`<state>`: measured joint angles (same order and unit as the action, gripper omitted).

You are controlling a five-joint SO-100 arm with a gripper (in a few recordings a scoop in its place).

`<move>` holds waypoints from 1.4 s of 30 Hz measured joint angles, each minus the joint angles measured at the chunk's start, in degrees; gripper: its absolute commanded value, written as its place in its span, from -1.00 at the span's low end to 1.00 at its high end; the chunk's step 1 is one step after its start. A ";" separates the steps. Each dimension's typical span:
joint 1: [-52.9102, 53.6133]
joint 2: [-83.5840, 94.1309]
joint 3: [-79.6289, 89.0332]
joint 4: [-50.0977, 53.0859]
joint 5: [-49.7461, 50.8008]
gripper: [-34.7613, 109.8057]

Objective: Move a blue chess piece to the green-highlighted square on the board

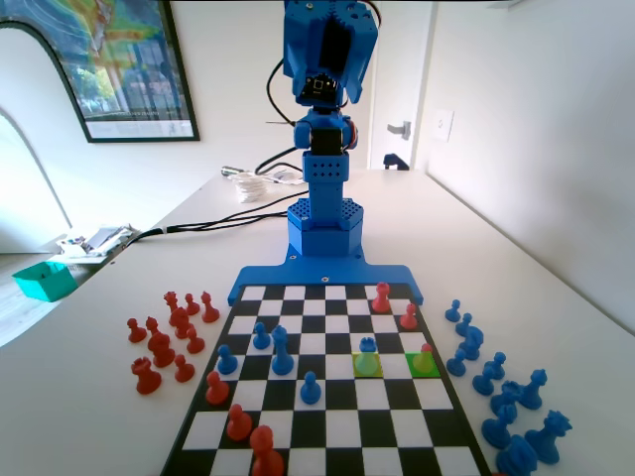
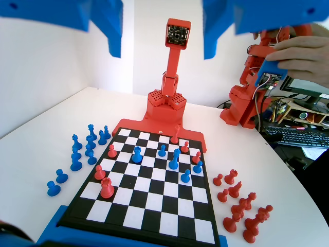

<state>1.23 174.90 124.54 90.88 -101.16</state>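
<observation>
The board lies in front of my raised blue arm. In the fixed view a short blue chess piece stands on a pale yellow-green square. Two squares to its right, the green-highlighted square holds a red pawn. The wrist view has the same blue chess piece with the red pawn to its left. My gripper hangs high above the board, jaws partly open and holding nothing.
Other blue pieces and red pieces stand on the board. In the fixed view, captured red pieces cluster off its left side and blue ones off its right. Cables and a teal box lie at the far left.
</observation>
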 measured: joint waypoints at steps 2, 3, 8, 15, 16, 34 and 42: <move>0.35 0.00 0.00 0.00 0.00 -0.39; 0.53 0.00 0.00 0.00 0.00 -0.45; 0.44 0.00 0.00 0.00 0.00 -0.51; 0.00 -0.97 0.00 -0.88 -0.35 -0.51; 0.00 -1.76 0.00 -0.88 0.18 -0.51; -2.55 -40.87 -19.86 0.70 6.86 -0.51; -5.89 -56.87 -22.50 -0.35 15.82 -0.51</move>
<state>-4.66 118.04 102.04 90.53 -85.34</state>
